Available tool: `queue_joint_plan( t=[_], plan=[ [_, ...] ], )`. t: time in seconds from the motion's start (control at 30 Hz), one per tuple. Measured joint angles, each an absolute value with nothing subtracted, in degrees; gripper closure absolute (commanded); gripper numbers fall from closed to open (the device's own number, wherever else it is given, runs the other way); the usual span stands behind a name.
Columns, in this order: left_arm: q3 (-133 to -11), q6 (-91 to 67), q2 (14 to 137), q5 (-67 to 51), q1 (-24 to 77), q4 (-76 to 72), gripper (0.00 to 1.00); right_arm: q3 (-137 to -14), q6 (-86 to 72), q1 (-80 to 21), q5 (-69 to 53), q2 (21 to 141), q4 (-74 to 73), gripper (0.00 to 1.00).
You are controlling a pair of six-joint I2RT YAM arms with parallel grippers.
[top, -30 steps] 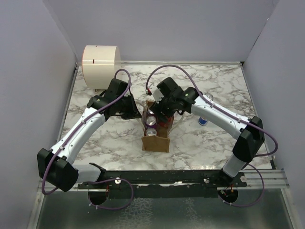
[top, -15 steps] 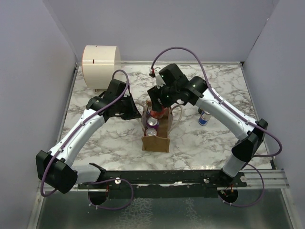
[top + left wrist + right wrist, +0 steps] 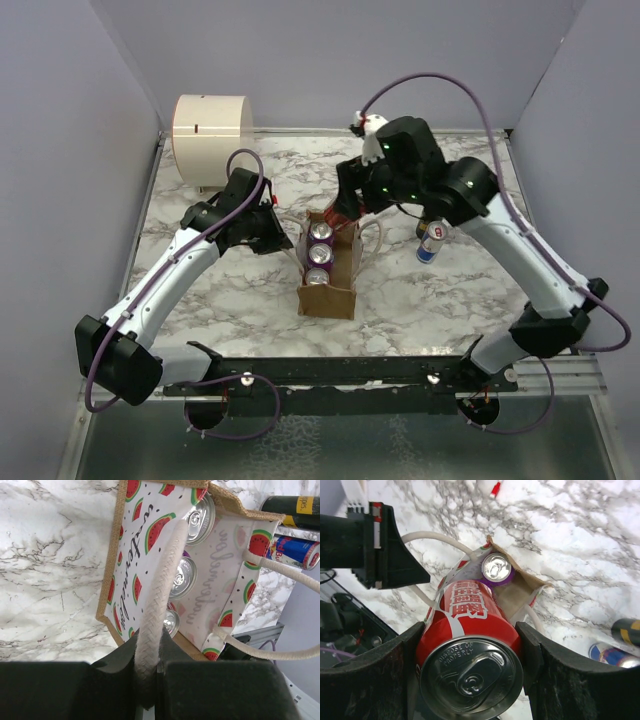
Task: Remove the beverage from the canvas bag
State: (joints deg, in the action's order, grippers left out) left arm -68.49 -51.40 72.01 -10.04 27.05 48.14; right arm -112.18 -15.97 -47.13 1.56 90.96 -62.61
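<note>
The canvas bag [image 3: 326, 298] stands on the marble table between the arms, with watermelon prints on its side [image 3: 131, 575]. Three purple cans [image 3: 320, 254] with silver tops stand in a row inside it. My right gripper [image 3: 350, 205] hovers over the bag's far end, shut on a red beverage can [image 3: 470, 630] that is lifted clear above the bag's opening [image 3: 520, 587]. My left gripper [image 3: 148, 680] is shut on the bag's white rope handle [image 3: 162, 580] at the bag's left side.
A cream cylindrical container [image 3: 210, 135] stands at the back left. A blue and silver can [image 3: 430, 242] stands right of the bag, with a dark can [image 3: 292, 511] behind it. The bag's other handle [image 3: 372, 240] loops out to the right. Grey walls surround the table.
My right arm has risen and swung back and right, lifting the red can up out of the bag. My left gripper has kept its hold on the handle.
</note>
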Motion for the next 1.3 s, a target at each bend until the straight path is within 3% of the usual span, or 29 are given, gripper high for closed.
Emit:
queue_joint_plan(
  t=[0.37,0.83,1.3],
  plan=[
    [-68.77,-52.45,72.01,-8.10,27.05,49.65,1.00,-96.64,-21.89,-47.13,10.81,63.86,-64.07,0.98],
    [-68.77,-51.42,71.79,-5.91,27.05,49.71,1.00,-90.76,-35.07,-47.13,25.04,60.53,-75.57,0.98],
    [-67.35,-42.63,68.36,-6.17,27.07,48.93,1.00,-59.53,-63.72,-47.11,33.39,53.25,-76.71,0.98]
  ],
)
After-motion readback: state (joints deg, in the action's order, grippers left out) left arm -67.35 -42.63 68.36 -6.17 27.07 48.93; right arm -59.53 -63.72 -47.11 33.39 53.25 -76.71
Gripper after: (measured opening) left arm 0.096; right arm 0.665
